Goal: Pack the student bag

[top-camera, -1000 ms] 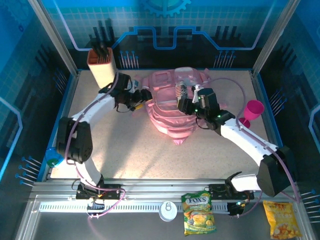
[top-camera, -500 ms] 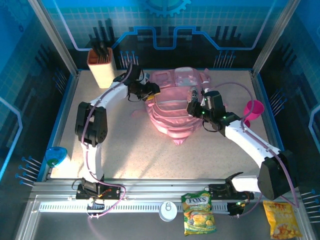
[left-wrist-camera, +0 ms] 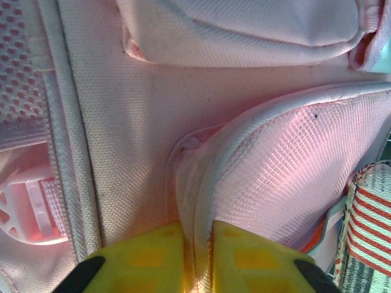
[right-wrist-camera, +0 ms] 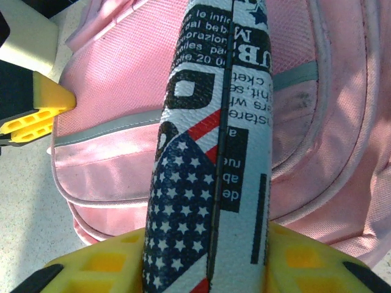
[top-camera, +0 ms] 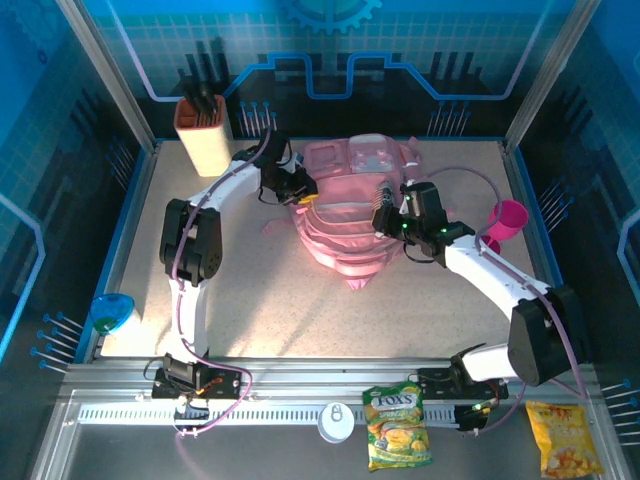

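Observation:
The pink student bag (top-camera: pixel 340 225) lies flat in the middle of the table. My left gripper (top-camera: pixel 301 189) is at the bag's upper left edge, its yellow fingers (left-wrist-camera: pixel 140 259) shut on a raised fold of the bag's piped seam (left-wrist-camera: pixel 201 183). My right gripper (top-camera: pixel 386 210) hovers over the bag's right side, shut on a long case printed with stars, stripes and text (right-wrist-camera: pixel 208 140). The case stands out from the jaws over the pink fabric (right-wrist-camera: pixel 110 97). One left fingertip (right-wrist-camera: pixel 33 119) shows at the bag's far edge.
A tan pen holder (top-camera: pixel 204 130) stands at the back left. A magenta cup (top-camera: pixel 506 220) lies at the right and a blue bowl (top-camera: pixel 112 312) at the left edge. Two snack bags (top-camera: pixel 397 428) (top-camera: pixel 563 440) and a white lid (top-camera: pixel 336 420) lie in front of the rail.
My left gripper reached to the bag's upper left edge and shut on a fold of it. My right gripper shifted slightly over the bag with the case.

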`<state>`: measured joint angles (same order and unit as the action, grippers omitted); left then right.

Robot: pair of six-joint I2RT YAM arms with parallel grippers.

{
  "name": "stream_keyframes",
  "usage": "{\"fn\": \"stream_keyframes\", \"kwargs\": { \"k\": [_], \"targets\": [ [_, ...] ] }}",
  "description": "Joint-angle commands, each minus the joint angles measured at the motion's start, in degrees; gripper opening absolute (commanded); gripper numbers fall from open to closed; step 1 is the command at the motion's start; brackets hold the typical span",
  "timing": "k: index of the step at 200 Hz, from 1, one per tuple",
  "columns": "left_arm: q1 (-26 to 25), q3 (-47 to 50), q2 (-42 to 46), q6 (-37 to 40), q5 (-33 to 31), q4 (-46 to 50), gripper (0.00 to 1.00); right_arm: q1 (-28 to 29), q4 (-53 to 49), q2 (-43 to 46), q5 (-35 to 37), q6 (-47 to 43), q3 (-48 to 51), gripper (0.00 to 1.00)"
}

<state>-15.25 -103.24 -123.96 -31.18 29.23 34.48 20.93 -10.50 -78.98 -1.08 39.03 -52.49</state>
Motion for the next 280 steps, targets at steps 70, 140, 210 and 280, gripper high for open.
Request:
{"fn": "stream_keyframes", "kwargs": {
  "k": [70,140,210,280],
  "targets": [
    [1.23,23.88,21.64,-3.19,-8.15,-3.82,0.14,-0.89,5.42,-3.34,-10.38,0.55,-3.26,0.35],
    [-3.95,19.04,26.78,16.93,-19.47,6.26,0.64,-3.83,3.64,4.91,-7.13,1.05,-1.75,0.35],
    [-18.50,13.69,22.67,36.26,-28.77,9.21,0.80,-8.63,-0.02,10.47,-4.03,2.14,1.41,0.35],
    [-24.73,6.51,13.80,43.07,-36.79,13.24,0.77,-9.94,0.99,10.97,-4.41,3.78,1.78,0.35]
  ]
}}
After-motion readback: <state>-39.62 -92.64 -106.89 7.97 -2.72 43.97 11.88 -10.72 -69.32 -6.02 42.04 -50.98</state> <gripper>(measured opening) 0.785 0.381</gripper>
